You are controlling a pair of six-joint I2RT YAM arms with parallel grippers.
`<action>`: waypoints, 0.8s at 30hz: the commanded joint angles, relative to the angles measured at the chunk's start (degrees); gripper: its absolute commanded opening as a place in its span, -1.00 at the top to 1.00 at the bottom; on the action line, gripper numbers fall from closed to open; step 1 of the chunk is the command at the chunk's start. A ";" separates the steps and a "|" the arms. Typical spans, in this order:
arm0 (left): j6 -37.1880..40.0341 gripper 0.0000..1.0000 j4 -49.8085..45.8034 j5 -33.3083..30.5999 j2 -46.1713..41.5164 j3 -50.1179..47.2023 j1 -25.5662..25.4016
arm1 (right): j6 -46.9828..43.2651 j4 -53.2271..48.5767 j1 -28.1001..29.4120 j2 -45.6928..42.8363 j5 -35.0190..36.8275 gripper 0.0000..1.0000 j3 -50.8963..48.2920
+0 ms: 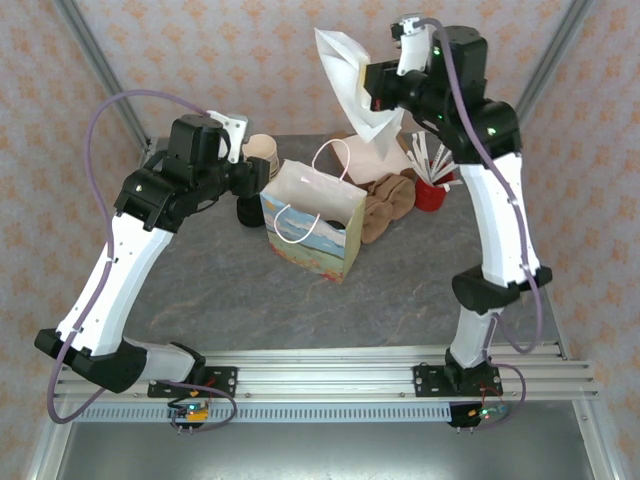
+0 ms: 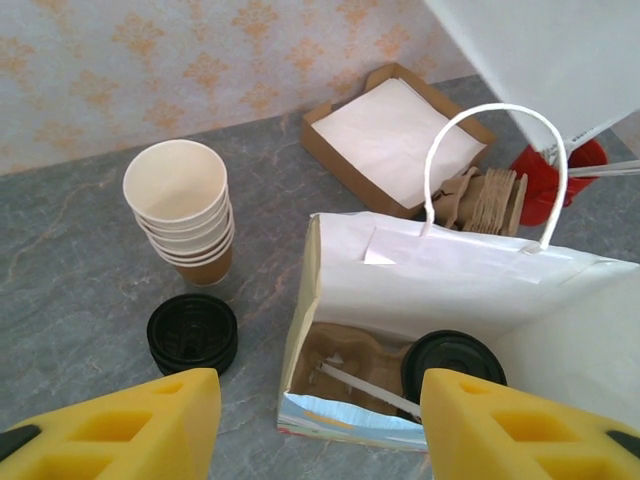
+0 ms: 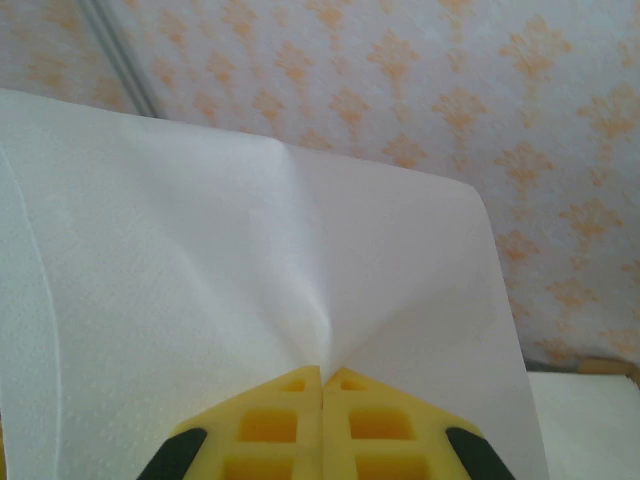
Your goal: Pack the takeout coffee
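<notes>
Yellow fingers [image 3: 270, 425] of the right gripper [image 3: 322, 385] are pressed together on a white napkin [image 3: 250, 270], held high at the far side. By my reckoning it wants lowering squarely into the paper bag [image 2: 440, 280], clear of the handle [image 2: 497, 107]. The left gripper [image 2: 315, 405] hovers just left of the bag's mouth, fingers apart, holding nothing. Inside the bag sits the takeout coffee [image 2: 455, 362], lid up, in a brown molded cup carrier, beside a stirrer [image 2: 370, 390]. Left on the table [image 2: 80, 300] are a stack of cups [image 2: 180, 205] and loose lids [image 2: 192, 333].
</notes>
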 commanded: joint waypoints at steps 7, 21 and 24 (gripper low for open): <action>-2.18 -0.13 1.40 -6.60 -1.28 -2.15 0.57 | -4.60 -3.95 7.71 -9.73 -4.96 1.00 -0.68; -3.55 -0.14 -0.82 -17.08 1.15 -5.08 1.18 | -0.26 -3.31 12.61 -10.26 -12.45 1.00 -1.63; -3.73 -0.14 -0.76 -17.28 0.85 -5.61 1.68 | 0.37 -3.53 12.61 -9.39 -11.53 1.00 -1.93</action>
